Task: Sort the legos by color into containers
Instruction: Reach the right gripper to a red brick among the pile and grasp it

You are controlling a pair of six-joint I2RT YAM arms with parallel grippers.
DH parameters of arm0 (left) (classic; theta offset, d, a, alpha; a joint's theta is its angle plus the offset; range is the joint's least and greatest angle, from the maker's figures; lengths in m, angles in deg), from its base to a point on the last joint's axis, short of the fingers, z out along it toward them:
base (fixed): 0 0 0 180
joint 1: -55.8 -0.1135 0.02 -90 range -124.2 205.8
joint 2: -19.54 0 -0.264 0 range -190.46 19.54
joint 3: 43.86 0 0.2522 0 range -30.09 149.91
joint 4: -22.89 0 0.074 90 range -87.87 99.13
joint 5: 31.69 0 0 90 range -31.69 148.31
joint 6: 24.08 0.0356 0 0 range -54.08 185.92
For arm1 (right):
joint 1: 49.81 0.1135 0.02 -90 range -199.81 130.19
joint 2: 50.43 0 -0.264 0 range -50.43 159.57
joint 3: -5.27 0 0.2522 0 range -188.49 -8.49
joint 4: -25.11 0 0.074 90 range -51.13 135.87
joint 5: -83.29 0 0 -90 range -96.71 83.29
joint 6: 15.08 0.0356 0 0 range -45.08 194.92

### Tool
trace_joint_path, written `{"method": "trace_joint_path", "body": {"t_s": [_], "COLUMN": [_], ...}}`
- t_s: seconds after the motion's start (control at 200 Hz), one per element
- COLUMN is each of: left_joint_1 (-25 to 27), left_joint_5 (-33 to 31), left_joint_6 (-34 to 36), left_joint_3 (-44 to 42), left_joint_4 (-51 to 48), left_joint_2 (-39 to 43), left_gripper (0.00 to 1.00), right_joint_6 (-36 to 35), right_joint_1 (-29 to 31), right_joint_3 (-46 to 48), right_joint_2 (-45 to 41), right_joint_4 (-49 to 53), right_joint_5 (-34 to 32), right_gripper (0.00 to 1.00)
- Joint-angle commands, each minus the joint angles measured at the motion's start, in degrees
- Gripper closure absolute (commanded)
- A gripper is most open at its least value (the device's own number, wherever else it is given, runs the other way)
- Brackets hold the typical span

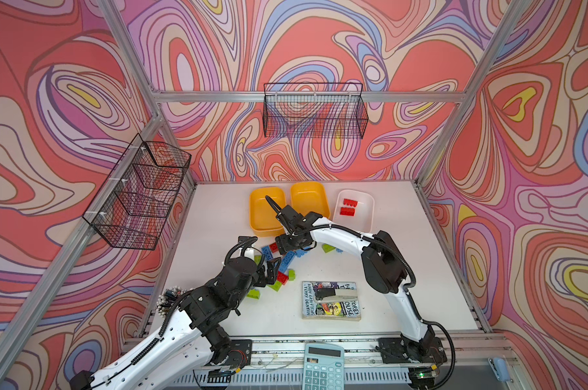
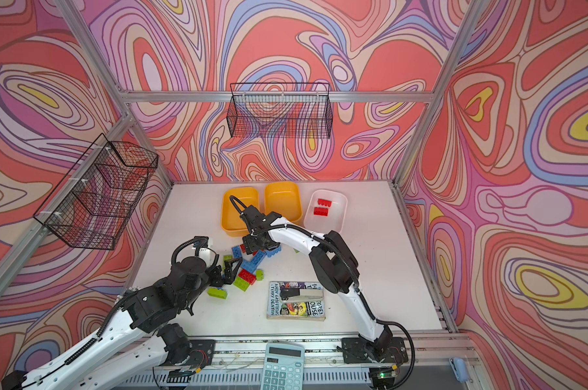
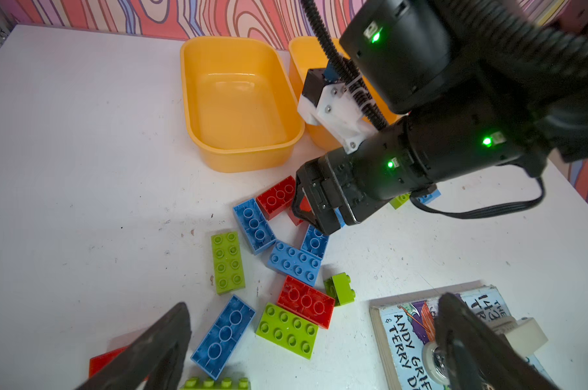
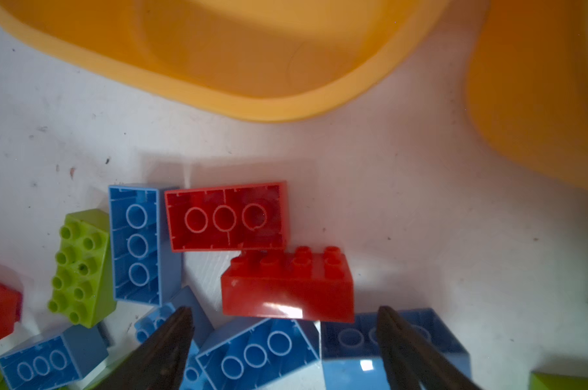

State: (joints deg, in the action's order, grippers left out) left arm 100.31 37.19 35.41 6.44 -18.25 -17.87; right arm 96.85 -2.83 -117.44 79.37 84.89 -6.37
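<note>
Red, blue and lime green legos lie jumbled mid-table in both top views. Behind them stand the containers: two bare orange-yellow tubs and a white tub holding two red bricks. My left gripper hangs open above the pile's near part, over a red brick and a green one. My right gripper is open and low over the far part. A studded red brick lies just past its fingertips and an upturned blue brick between them.
A paperback book with a stapler on it lies at the near right of the pile. A calculator rests on the front rail. Black wire baskets hang on the left wall and back wall.
</note>
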Motion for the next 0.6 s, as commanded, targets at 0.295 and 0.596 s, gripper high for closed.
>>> {"method": "trace_joint_path", "body": {"t_s": [0.295,0.596], "left_joint_1": [-0.3,-0.3], "left_joint_5": [-2.42,-2.6], "left_joint_6": [0.25,1.4], "left_joint_3": [0.12,0.65], "left_joint_4": [-3.61,-2.99], "left_joint_2": [1.86,0.56], "left_gripper": [0.0,0.0], "right_joint_6": [-4.67,-4.87], "right_joint_1": [0.17,0.44], "right_joint_3": [-3.95,-4.56], "right_joint_2": [4.79,6.72], "right_joint_4": [0.48,0.42], "right_joint_5": [-2.55,-2.79], "right_gripper": [0.1,0.14]}}
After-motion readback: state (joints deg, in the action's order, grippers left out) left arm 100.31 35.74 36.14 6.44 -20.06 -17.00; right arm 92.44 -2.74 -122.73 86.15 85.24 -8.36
